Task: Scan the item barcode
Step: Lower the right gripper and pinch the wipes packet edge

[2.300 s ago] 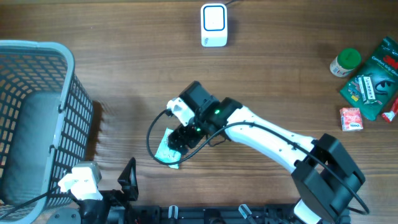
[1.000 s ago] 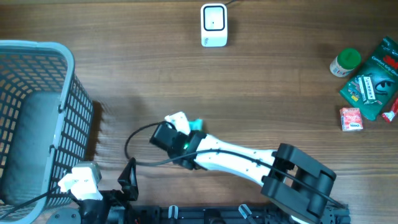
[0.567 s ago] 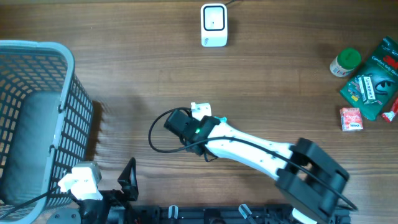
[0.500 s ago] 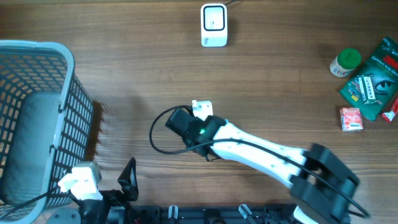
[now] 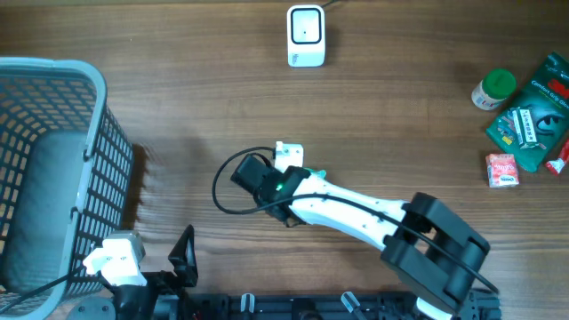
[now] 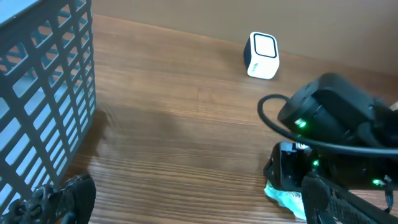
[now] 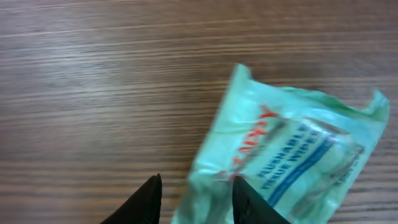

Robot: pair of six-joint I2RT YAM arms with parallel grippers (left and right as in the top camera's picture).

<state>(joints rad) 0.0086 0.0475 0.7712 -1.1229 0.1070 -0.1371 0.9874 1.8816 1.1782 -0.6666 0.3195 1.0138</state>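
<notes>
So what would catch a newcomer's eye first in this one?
The white right arm reaches across the middle of the table, with the right gripper low over a green wipes packet that lies flat on the wood. Next come the grey basket at the left edge and the white scanner at the top.

**Wooden counter and its load**

The brown wood-grain counter [image 5: 178,89] carried a white scanner [image 5: 305,36] near its far edge. Well left of the scanner stood a grey mesh basket [image 5: 111,178]. Well right of the scanner lay a green-lidded jar [image 5: 493,89], a green blister pack [image 5: 538,111] and a small red box [image 5: 502,169]. Nearer than the scanner, a green wipes packet [image 7: 292,155] lay flat.
</notes>
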